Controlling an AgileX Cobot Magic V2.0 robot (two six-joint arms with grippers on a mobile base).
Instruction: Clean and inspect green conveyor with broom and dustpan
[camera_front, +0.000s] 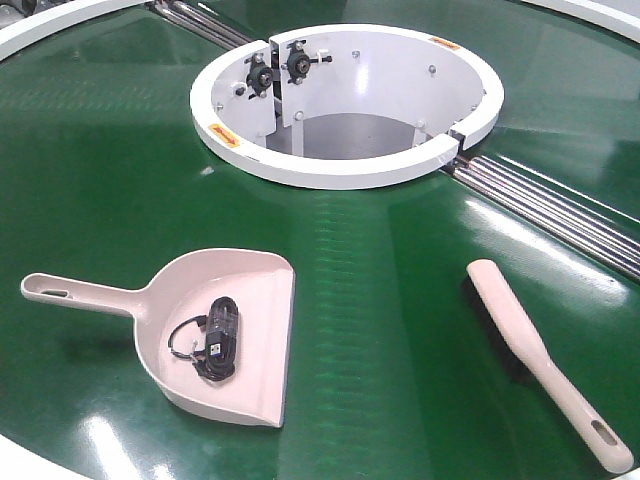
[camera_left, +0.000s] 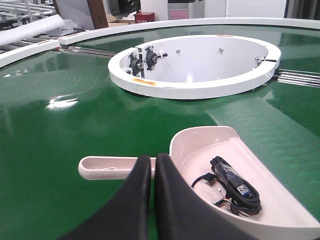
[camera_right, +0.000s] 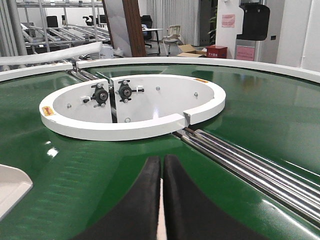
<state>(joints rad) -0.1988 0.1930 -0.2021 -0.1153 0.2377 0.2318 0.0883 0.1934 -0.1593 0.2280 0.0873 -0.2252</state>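
Observation:
The green conveyor (camera_front: 100, 180) fills the front view. On it at the lower left lies the beige-pink dustpan (camera_front: 255, 285), handle pointing left, with a coiled black cable (camera_front: 215, 342) inside. At the lower right is the beige broom (camera_front: 525, 345), its hang hole toward the near edge. Neither gripper shows in the front view. In the left wrist view my left gripper (camera_left: 153, 158) is shut and empty, with the dustpan (camera_left: 200, 142) and its handle beyond the tips. My right gripper (camera_right: 162, 159) is also shut, and a thin strip of the broom (camera_right: 160, 215) shows below between its fingers.
The white ring-shaped opening (camera_front: 340, 175) sits at the middle back, with two black bearing fittings on its inner wall. Metal rollers (camera_front: 560, 205) cross the belt from the ring toward the right. The white outer rim (camera_front: 30, 465) curves along the near left edge.

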